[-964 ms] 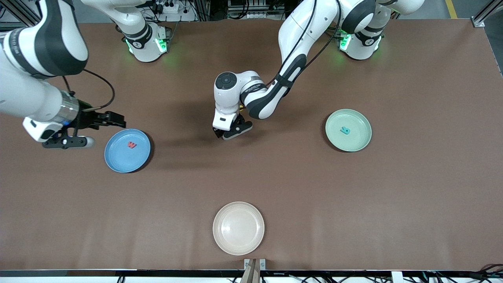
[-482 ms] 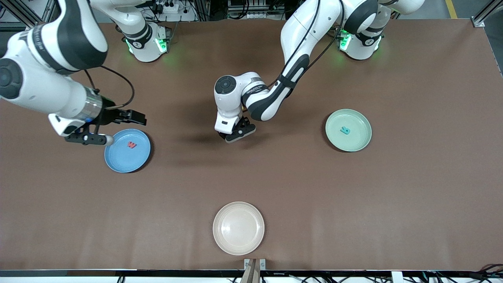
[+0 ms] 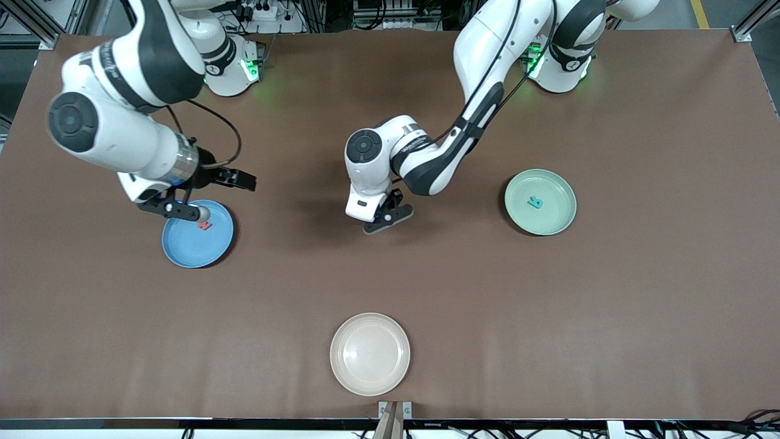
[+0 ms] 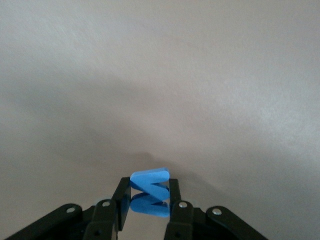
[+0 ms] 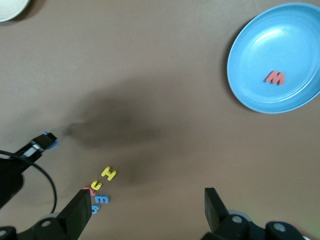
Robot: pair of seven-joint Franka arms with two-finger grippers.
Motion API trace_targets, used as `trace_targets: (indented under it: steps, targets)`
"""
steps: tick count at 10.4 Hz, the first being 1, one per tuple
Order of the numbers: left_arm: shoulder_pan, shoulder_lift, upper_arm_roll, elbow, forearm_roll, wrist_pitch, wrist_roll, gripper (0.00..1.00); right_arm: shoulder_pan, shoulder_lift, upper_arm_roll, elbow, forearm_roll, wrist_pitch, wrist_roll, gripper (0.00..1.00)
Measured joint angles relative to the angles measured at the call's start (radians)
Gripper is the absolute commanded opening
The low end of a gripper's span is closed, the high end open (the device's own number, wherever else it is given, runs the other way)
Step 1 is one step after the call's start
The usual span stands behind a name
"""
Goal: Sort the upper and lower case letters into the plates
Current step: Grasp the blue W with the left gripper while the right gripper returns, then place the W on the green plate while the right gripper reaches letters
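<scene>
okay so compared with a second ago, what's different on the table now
The right gripper, open, has swung in from the table's edge to above the blue plate, partly covering the red letter. The left gripper, shut on a blue letter, shifted slightly toward the mint plate. All plates stayed put.

Wide bare brown table [image 3: 548, 317] between the round cream-white plastic plate [image 3: 370, 354] at the camera-side edge and the blue plastic plate [image 3: 189, 247]; right gripper [image 3: 204, 195] over that blue plate's rim.
</scene>
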Motion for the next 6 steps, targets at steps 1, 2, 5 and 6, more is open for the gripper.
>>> trace_targets:
  steps: [1, 2, 5, 6]
  targets:
    - [0.019, -0.022, 0.0, -0.001, -0.009, -0.062, 0.071, 0.1, 0.008, 0.002, 0.027, -0.023, 0.0, 0.036, 0.057, 1.0]
    - [0.046, -0.047, 0.0, -0.002, -0.014, -0.151, 0.166, 0.09, 0.019, 0.003, 0.066, -0.053, -0.001, 0.084, 0.132, 1.0]
    - [0.135, -0.123, 0.001, -0.083, -0.015, -0.274, 0.386, 0.09, 0.076, 0.018, 0.116, -0.097, -0.018, 0.16, 0.301, 1.0]
    - [0.169, -0.154, 0.001, -0.144, -0.015, -0.269, 0.456, 0.09, 0.108, 0.031, 0.117, -0.108, -0.026, 0.196, 0.362, 1.0]
